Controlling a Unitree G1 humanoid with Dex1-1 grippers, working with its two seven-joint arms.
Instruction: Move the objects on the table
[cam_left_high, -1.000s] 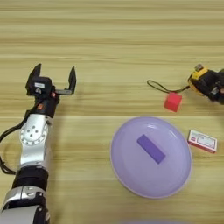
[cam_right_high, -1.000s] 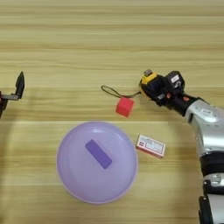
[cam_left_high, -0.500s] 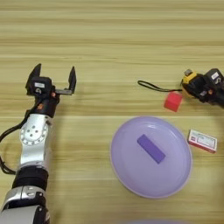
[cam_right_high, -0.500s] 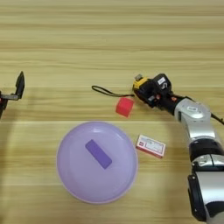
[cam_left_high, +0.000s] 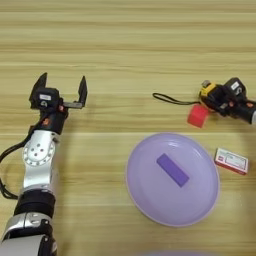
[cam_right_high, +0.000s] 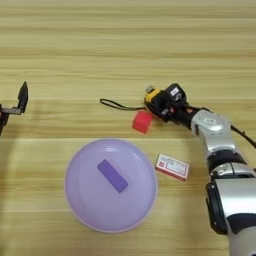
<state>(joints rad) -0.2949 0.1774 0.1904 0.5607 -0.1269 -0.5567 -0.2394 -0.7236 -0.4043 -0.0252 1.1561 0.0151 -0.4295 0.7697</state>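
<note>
Tape measure is the thing in hand: the right gripper has its black fingers closed around the small yellow-black body, toward the right edge of the table and about halfway up it. Its black cord trails leftward along the wood, ending in a small loop, so the long axis of body and cord together runs nearly left to right, cord end toward the left edge. The red cube sits just beside the measure on the near side; whether they touch I cannot tell.

My reading is that a carry or drag of the tape measure is under way, and nothing but the purple block lies on the plate so far. That block rests near the plate's middle, its long axis slanting from far-left to near-right. The lilac plate lies toward the near edge, a little right of centre. The red-white card box lies flat just off the plate's right rim, long axis roughly left to right with a slight tilt.

The next move probably calls for keeping a firm pinch and clearing the cube without nudging it, minding the loose cord, which could catch.

The left gripper hangs idle near the left edge, fingers spread wide and holding nothing
</note>
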